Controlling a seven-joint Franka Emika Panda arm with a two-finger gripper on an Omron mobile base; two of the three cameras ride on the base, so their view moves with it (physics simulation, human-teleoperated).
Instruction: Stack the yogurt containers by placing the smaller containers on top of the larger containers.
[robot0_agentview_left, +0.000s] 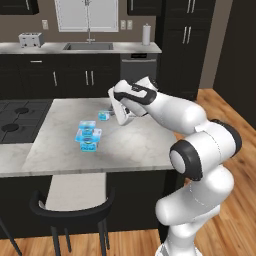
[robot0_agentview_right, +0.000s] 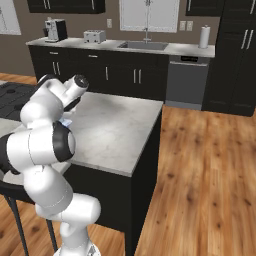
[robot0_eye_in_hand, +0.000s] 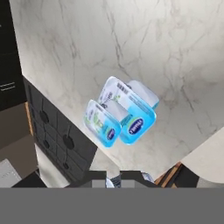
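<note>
I have the medium cup (robot0_agentview_left: 88, 131) sitting on the large cup (robot0_agentview_left: 88, 142) mid-bench (robot0_agentview_left: 135, 150). My tool (robot0_agentview_left: 118, 116) is closed on the tiny cup (robot0_agentview_left: 104, 115) (I judge), at one o'clock of the stack. Next: lift, centre it, release gently.

A dark blue oval logo with white lettering is seen on the lid of the largest yogurt container (robot0_eye_in_hand: 133, 114), but the word is too blurred to be read. A similar smaller oval is seen on the medium yogurt container (robot0_eye_in_hand: 103, 121), likewise illegible. The fine print on the lids cannot be made out either.
</note>
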